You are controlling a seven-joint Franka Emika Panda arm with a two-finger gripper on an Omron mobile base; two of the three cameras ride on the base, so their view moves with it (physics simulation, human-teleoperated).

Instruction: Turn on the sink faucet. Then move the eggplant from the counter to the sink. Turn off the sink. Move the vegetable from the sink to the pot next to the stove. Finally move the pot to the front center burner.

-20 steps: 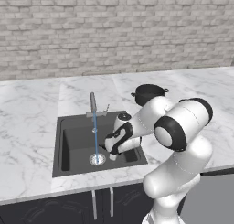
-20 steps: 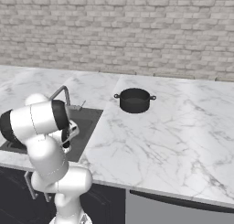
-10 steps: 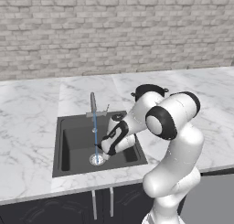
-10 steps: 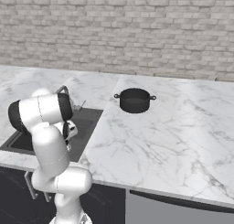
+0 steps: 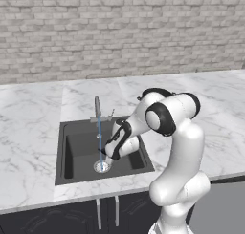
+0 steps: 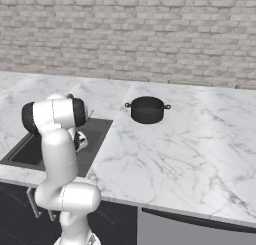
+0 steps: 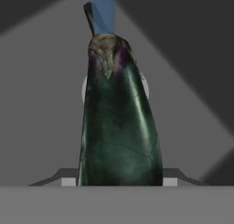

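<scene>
Here the white arm is reaching down into the sink (image 5: 72, 152), a dark grey basin sunk into the white marble tabletop (image 5: 33, 132). The hand (image 5: 108, 157) is hanging low inside the basin, just right of the round silver drain (image 5: 101, 167). In the hand view, the eggplant (image 7: 119, 127) is sitting between the two fingers, its wide dark-green body at the bottom of the view and its stem cap pointing away toward the drain, so the hand is holding the eggplant at a middling width. The pale rim of the drain is showing on either side of the eggplant's upper part.

The sink faucet (image 5: 97, 108) is standing upright at the far edge of the basin, and a thin blue stream of water (image 5: 100, 142) is running from it straight down onto the drain. The same blue stream is appearing at the top of the hand view, just beyond the eggplant's stem.

In the right base view, a black two-handled pot (image 6: 147, 109) is resting on the tabletop to the right of the sink, well apart from the arm. A grey brick wall (image 6: 150, 34) is running along the far side of the tabletop.
</scene>
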